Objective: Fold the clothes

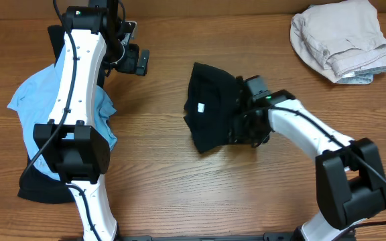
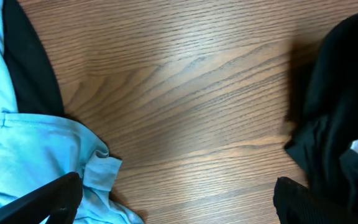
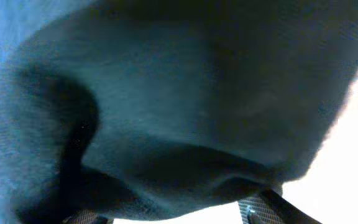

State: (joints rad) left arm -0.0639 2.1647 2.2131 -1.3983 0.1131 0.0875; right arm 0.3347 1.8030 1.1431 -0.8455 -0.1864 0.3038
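Crumpled black cloth garment (image 1: 210, 107), frame centre; right gripper (image 1: 240, 117) at its right edge, grip unclear; left gripper (image 1: 139, 61) spread wide, farther off

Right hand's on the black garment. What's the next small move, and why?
Probably draw the right hand rightward, shifting the black garment right and letting it go. The hand sits at the garment's right edge and dark cloth fills the wrist view, though the grip itself is hidden. The left hand hangs open, well away.
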